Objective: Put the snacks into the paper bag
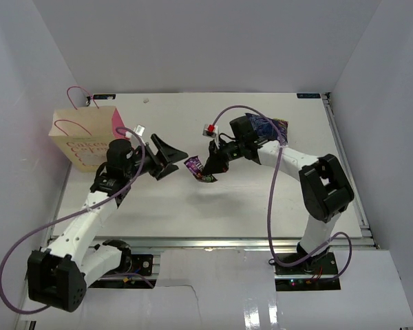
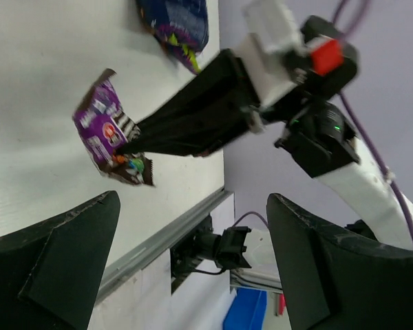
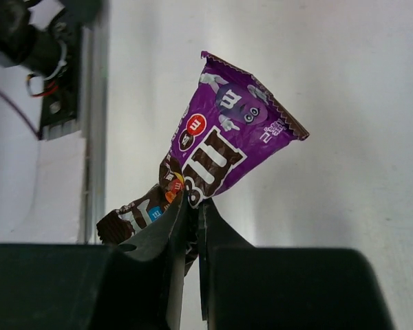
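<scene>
**Pinching a candy packet by its long edge: slip and miss risks ahead**

The right gripper [image 3: 193, 206] is clamped shut on the purple candy packet [image 3: 224, 141] and holds it lifted off the table [image 1: 261, 206], mid-table. The grip catches only the lower edge, so most of the packet sticks out free past the fingertips. A brown crumpled bit hangs beside the jaws; I can't tell if that is a second packet or the same one folded.

The left gripper [image 1: 173, 159] is spread wide and holds nothing. It points at the packet from just beside the paper bag [image 1: 82, 141]. The bag stands at the far left, well apart from the packet. The blue snack bag [image 1: 272, 126] lies on the table behind the right arm.

Risks, as I judge them:
- The thin edge grip could let the packet slide out on a fast swing.
- The left gripper sits between packet and bag, so the arms could clash.
- If this is a handover, a loose hanging packet is easy to miss.
- The bag is light, with a narrow mouth. A bump or a snagged cord handle could tip it.
</scene>
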Robot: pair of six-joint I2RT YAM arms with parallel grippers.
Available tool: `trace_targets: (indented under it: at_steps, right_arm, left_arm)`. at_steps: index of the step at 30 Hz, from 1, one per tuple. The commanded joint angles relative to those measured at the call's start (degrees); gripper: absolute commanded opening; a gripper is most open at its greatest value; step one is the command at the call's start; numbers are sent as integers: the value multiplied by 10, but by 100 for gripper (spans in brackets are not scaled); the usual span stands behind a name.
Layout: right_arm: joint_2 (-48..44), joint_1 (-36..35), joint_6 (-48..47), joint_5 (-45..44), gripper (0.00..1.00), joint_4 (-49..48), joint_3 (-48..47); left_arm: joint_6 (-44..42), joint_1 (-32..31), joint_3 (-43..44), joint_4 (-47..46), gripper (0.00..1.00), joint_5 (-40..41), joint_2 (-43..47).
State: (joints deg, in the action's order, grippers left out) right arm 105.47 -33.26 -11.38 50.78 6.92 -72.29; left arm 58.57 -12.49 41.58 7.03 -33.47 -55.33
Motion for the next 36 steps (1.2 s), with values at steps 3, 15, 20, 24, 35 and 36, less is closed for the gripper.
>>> trace_targets:
  at_steps: [3, 15, 20, 24, 35, 36]
  right_arm:
    - [-86, -5, -42, 87, 8, 20, 51]
    - [-141, 8, -13, 107, 8, 13, 68]
    - [-126, 7, -4, 107, 10, 8, 54]
    - [-119, 11, 1, 90, 26, 11, 44]
    - [-159, 82, -66, -18, 72, 76, 2]
    - [-170, 87, -91, -33, 75, 84, 0]
  left_arm:
    - [48, -70, -20, -86, 97, 58, -83]
    - [47, -119, 24, -121, 65, 47, -179]
    - [59, -124, 22, -145, 38, 26, -181]
    - [59, -124, 21, -146, 14, 24, -168]
    - [-78, -3, 161, 92, 0, 110, -86]
    - [-90, 18, 180, 131, 0, 119, -76]
